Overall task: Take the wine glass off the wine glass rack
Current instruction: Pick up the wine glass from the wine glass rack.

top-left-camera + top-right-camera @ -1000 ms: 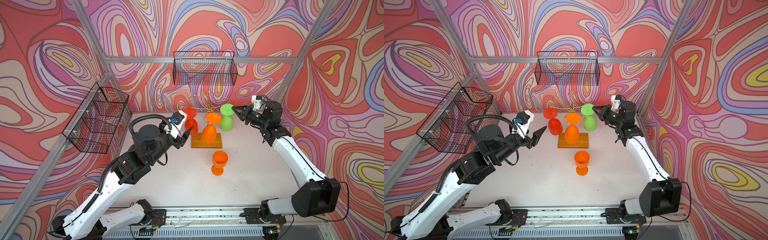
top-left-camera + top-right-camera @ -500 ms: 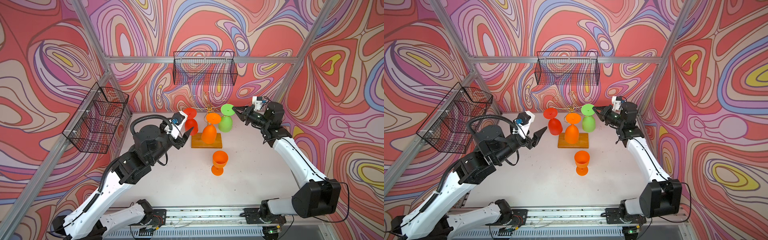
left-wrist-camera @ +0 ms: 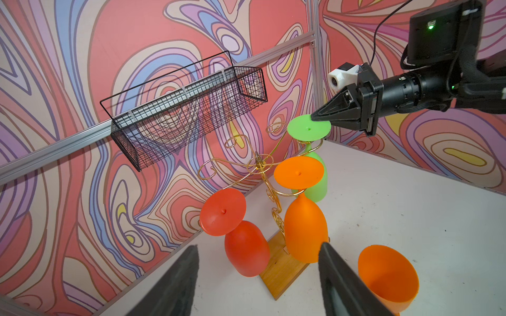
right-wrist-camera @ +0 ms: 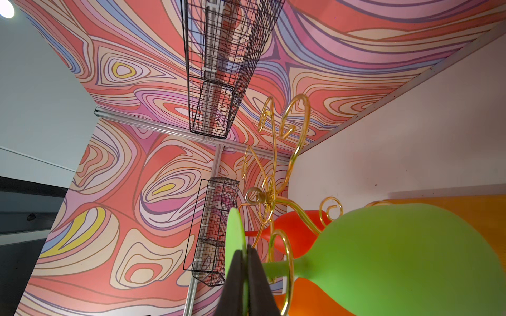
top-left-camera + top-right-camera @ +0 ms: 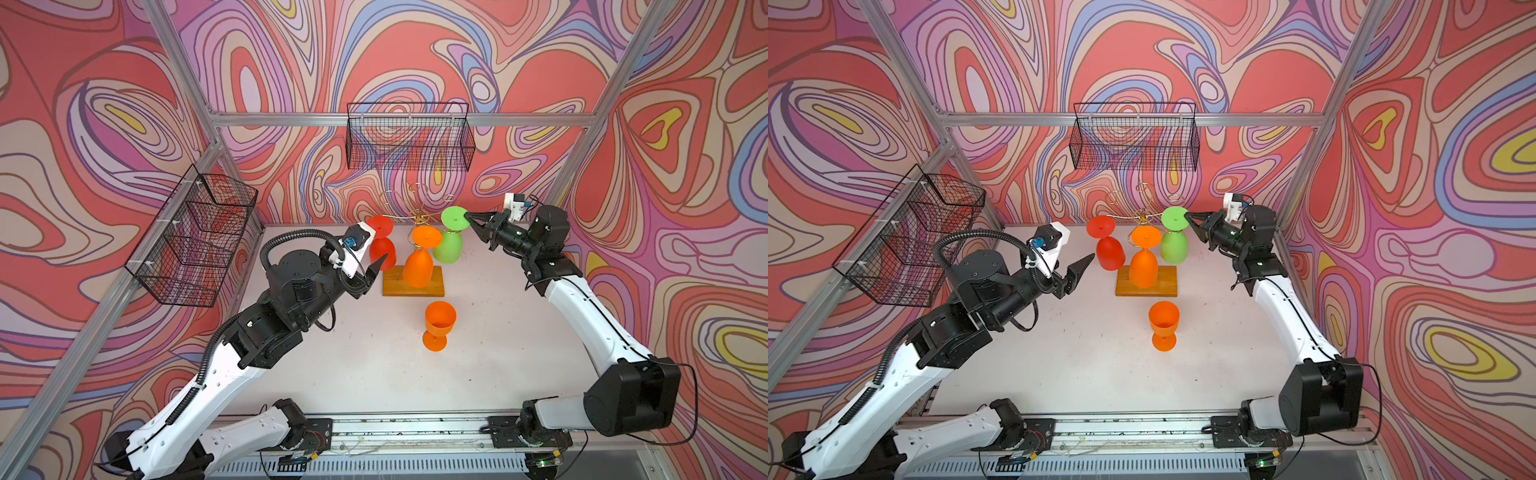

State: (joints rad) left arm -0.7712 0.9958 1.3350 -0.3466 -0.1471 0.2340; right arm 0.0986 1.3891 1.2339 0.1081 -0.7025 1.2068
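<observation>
The wine glass rack (image 5: pixel 420 216), a gold wire tree on a wooden base (image 5: pixel 437 286), stands at the back of the table. A green wine glass (image 5: pixel 448 248) hangs upside down on its right arm. My right gripper (image 5: pixel 468 216) is shut on the rim of the green glass's foot (image 4: pixel 232 232), seen edge-on in the right wrist view with the gripper (image 4: pixel 243 250) pinching it. The stem sits inside a gold loop. A red glass (image 5: pixel 382 253) and an orange glass (image 5: pixel 417 268) also hang there. My left gripper (image 5: pixel 376 268) is open and empty, just left of the red glass (image 3: pixel 246 249).
An orange glass (image 5: pixel 439 320) stands upright on the table in front of the rack. Black wire baskets hang on the back wall (image 5: pixel 409 141) and on the left wall (image 5: pixel 195 237). The white tabletop (image 5: pixel 374 365) stretches toward the front rail.
The right arm's wrist has shifted slightly while the gripper stays shut at the green glass's foot. The green glass and the left arm have hardly moved.
</observation>
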